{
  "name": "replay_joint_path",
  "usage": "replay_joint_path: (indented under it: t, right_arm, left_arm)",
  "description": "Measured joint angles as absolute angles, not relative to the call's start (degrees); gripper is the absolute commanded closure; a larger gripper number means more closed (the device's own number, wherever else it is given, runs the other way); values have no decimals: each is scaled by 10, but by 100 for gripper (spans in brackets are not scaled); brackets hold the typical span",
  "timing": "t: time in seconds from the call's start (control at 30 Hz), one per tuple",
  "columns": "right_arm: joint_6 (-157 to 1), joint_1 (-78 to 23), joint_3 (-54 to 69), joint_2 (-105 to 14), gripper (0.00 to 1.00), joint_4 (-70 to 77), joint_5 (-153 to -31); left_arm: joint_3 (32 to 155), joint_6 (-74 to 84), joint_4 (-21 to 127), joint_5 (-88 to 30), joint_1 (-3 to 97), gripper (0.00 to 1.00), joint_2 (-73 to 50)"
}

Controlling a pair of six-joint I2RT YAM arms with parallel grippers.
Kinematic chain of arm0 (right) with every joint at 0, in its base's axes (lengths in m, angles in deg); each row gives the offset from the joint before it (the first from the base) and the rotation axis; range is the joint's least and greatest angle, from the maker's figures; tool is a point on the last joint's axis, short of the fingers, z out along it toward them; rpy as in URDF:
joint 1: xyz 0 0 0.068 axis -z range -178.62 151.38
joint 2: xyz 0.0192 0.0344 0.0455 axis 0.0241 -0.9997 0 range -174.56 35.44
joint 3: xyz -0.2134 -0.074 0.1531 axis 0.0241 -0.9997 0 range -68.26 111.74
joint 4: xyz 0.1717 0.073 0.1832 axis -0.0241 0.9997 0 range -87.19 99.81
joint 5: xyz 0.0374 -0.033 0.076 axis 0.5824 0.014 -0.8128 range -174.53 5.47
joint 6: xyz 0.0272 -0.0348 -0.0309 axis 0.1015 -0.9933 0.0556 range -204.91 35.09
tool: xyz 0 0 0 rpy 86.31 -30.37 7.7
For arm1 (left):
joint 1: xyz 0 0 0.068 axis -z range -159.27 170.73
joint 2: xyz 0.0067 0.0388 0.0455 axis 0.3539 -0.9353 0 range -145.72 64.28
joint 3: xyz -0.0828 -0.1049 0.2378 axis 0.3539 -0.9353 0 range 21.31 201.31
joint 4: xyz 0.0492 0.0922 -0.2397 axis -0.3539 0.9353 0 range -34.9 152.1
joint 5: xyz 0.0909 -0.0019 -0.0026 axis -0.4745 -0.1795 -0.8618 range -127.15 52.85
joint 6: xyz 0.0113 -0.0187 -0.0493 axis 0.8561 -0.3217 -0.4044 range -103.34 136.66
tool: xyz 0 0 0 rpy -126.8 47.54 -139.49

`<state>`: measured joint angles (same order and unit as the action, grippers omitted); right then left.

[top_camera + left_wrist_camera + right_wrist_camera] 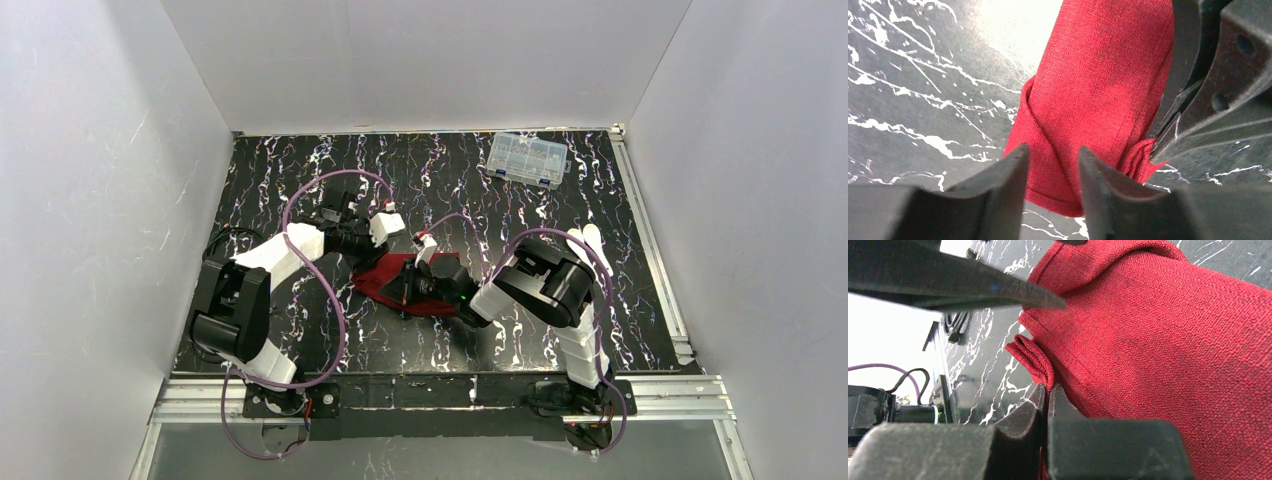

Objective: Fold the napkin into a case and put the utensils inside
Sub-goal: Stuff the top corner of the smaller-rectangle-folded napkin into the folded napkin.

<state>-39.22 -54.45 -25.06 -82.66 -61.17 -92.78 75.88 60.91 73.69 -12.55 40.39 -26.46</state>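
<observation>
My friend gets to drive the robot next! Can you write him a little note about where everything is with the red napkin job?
Left pincer: partly open over one end of the napkin, gripping nothing.
Right pincer: shut on a fold at the napkin's edge.
Napkin: mid-table, already folded into a narrow layered bundle.
Utensils: lying on the right side of the table, apart from the napkin.
Done: most of the folding, it seems.
Left: finish folding, then slip the utensils inside.
</observation>
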Motion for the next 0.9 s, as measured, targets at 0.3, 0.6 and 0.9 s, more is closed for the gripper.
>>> replay_joint_path:
  t: [0.3, 0.6, 0.9]
  right_arm:
    - [-379, -545, -253, -840, 99, -633, -933]
    - [-376, -545, -253, -841, 99, -637, -937]
    - [-381, -545, -259, -841, 99, -637, -937]
  left_arm:
    - [760, 612, 741, -139, 404, 41, -264]
    - [826, 636, 782, -129, 404, 2, -261]
    - [903, 723, 850, -117, 399, 2, -263]
